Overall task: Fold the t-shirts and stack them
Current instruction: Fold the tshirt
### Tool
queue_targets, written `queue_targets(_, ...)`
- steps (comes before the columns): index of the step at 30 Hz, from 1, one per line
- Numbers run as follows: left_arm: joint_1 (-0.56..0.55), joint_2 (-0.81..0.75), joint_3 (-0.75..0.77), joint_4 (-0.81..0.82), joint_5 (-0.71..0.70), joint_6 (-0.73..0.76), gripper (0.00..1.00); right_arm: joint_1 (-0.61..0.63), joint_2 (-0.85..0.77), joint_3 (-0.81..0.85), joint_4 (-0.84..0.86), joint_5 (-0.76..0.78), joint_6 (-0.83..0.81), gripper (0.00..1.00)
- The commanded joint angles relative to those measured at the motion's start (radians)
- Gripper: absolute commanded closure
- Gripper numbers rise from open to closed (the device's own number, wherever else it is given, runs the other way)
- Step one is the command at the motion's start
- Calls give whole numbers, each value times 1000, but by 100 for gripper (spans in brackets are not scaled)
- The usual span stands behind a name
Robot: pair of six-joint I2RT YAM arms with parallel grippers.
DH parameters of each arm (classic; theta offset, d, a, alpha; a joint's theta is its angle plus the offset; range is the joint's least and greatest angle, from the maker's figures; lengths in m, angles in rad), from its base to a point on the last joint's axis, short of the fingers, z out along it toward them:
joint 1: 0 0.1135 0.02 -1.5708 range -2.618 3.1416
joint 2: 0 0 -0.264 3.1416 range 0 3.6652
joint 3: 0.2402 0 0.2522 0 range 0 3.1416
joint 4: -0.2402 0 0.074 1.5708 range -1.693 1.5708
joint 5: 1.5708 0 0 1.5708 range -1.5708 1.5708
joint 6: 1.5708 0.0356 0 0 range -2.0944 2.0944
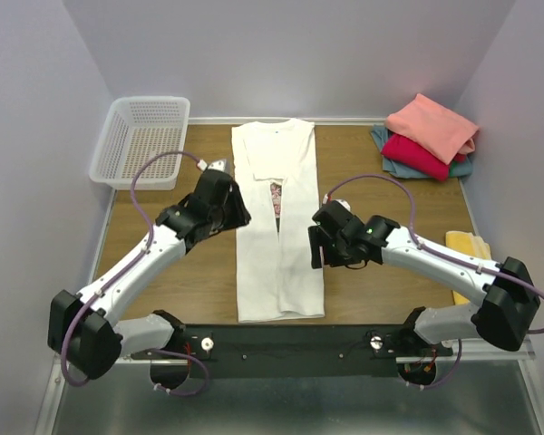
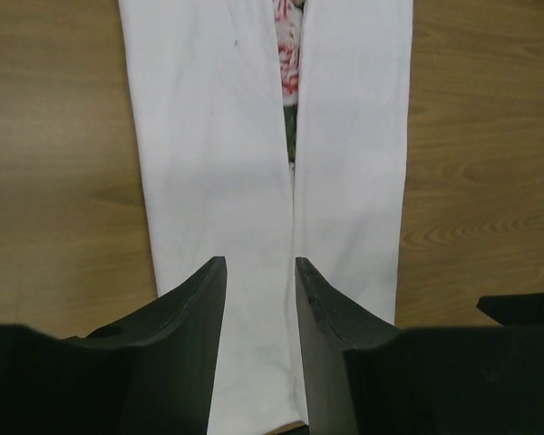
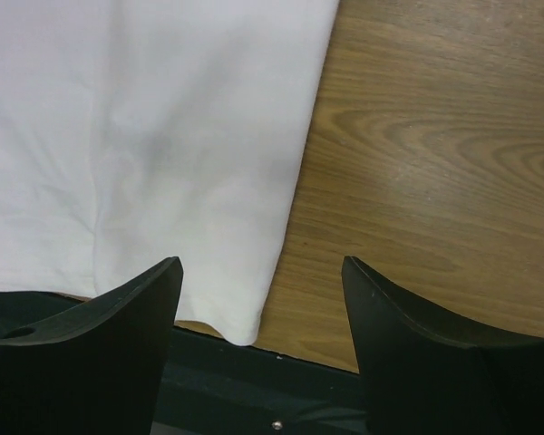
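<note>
Before lifting the hem of the white floral-print t-shirt [image 1: 279, 245], already narrowed to a long strip, check both grippers. Left gripper [image 2: 260, 263]: narrowly parted, holding nothing, centre gap between the folded-in flaps straight ahead of the fingertips [image 2: 213, 272]. Right gripper [image 3: 261, 263]: spread wide, empty, hem corner between the fingers [image 3: 163, 281], nearer the shirt-side one. Likely next: hem up toward collar. Pinch both layers at matching hem corners, raise evenly, keep flaps from springing apart.

White mesh basket [image 1: 140, 140] — far-left corner; wooden table [image 1: 390, 208]
</note>
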Motion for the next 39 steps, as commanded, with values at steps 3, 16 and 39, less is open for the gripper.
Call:
queue_targets(3,-100,-266,-184,-104,2,-236,55,6,-83,-100,-16,43,127,23)
queue_targets(16,-250,-311,-306,-389,-32,-376,62,4,-87,-213,79,-105,123,22)
queue_targets(39,-549,-70,-409,-346,-66,-772,68,116,-34,-264,140,-128,181,22)
